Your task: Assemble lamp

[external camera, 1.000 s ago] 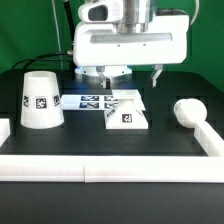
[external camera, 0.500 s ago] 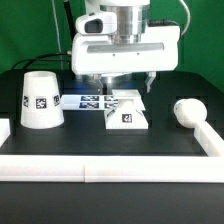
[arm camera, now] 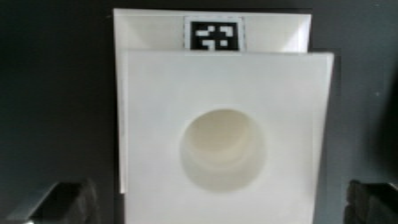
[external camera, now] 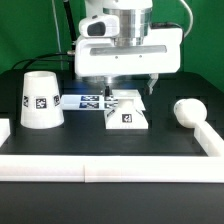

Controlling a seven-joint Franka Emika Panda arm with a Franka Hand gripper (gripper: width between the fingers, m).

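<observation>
The lamp base [external camera: 127,110] is a low white block with a square tag, lying at the table's middle. In the wrist view the base [arm camera: 222,110] fills the picture, with an oval socket in its top face and a tag at one end. My gripper [external camera: 129,80] hangs directly above it, open, one finger to each side, touching nothing. My fingertips [arm camera: 54,203] show dark on both sides of the base. The cone shade [external camera: 41,98] stands at the exterior view's left. The bulb [external camera: 187,111] lies at the exterior view's right.
The marker board [external camera: 88,100] lies flat behind the base. A white raised rim [external camera: 110,168] runs along the table's near edge and up both sides. The arm's big white housing [external camera: 128,50] hangs over the middle.
My gripper has come down a little toward the base over the last second. The base, shade and bulb have not moved.
</observation>
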